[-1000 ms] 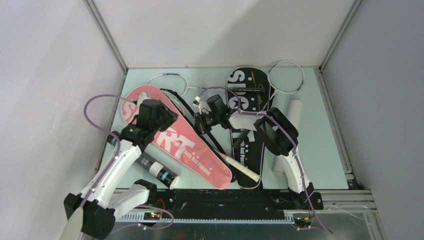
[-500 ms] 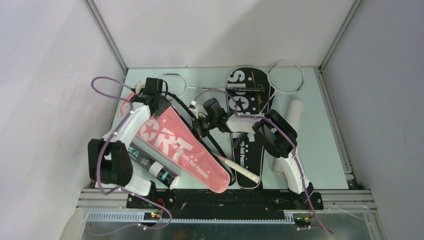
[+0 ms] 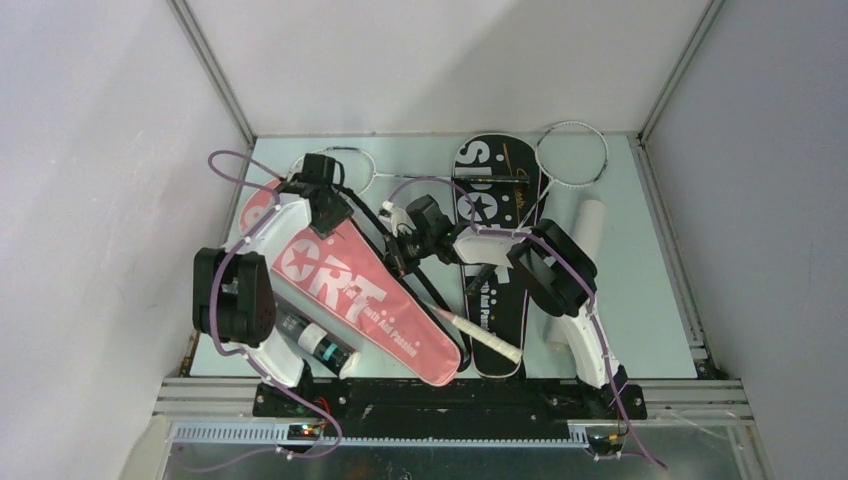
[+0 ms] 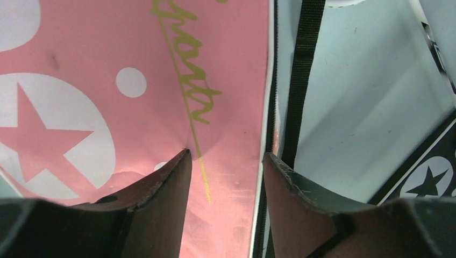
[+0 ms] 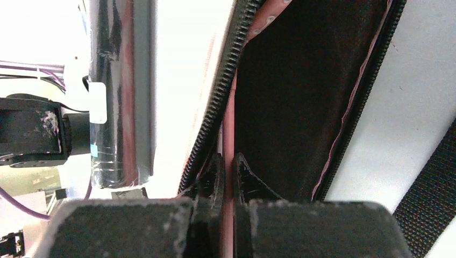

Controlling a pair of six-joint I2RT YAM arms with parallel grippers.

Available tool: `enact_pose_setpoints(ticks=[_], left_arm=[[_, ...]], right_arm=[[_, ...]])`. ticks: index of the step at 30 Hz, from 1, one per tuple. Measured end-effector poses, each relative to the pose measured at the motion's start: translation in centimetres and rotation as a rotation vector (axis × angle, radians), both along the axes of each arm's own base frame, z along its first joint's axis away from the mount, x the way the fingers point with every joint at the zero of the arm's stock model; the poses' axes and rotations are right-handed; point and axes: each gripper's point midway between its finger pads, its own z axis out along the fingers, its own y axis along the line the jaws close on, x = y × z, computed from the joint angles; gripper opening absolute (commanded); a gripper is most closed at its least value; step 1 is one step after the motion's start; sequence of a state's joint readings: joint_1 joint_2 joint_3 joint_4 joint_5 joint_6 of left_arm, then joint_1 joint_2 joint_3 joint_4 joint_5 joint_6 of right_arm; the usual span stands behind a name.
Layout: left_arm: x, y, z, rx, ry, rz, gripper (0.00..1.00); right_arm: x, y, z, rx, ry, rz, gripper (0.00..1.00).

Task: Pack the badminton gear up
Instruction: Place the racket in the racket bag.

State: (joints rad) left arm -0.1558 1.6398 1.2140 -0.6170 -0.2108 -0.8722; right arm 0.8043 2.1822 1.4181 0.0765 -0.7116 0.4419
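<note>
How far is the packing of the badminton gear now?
Done: nothing is packed yet. One racket lies between the covers; a second racket shows its head beside the black cover. The black tube and white tube lie loose. In hand: the right pincer is shut on the pink shaft of a racket beside the pink cover's zip edge; the left pincer hangs open above the cover. Left: rackets and tubes.

The right gripper (image 5: 227, 166) has its two fingers (image 5: 214, 174) pressed together on the thin pink shaft of a racket. Beside them the pink cover gapes, showing its black lining (image 5: 301, 97). The zipper (image 5: 215, 113) teeth run beside the pinched shaft. A black strap (image 5: 430, 188) lies on the pale table (image 5: 408, 80), near the cover and not touching it.
</note>
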Motion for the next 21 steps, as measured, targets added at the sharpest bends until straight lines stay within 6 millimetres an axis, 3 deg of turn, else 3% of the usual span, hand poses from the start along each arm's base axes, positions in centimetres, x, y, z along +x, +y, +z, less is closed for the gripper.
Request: enact_pose_setpoints(ticks=[12,14,18,20,21], left_arm=[[0.9,-0.8,-0.3,-0.022,0.022,-0.034,0.54],[1.4,-1.0,-0.7,-0.027,0.031,-0.040,0.45],[1.3,-1.3,-1.7,-0.034,0.067,-0.059,0.13],[1.2,-1.6,-1.8,-0.043,0.070,-0.077,0.02],[1.2,-1.7,-1.7,-0.045,0.070,-0.085,0.01]], right_arm=[[0.0,0.1,-0.2,-0.011,-0.035,0.006,0.00],[0.0,0.0,-0.3,-0.016,-0.039,0.004,0.00],[0.1,-0.2,-0.6,-0.029,-0.049,-0.002,0.00],[0.1,-0.3,-0.7,-0.034,-0.053,-0.004,0.00],[0.0,-0.4,-0.7,-0.038,-0.054,-0.006,0.00]])
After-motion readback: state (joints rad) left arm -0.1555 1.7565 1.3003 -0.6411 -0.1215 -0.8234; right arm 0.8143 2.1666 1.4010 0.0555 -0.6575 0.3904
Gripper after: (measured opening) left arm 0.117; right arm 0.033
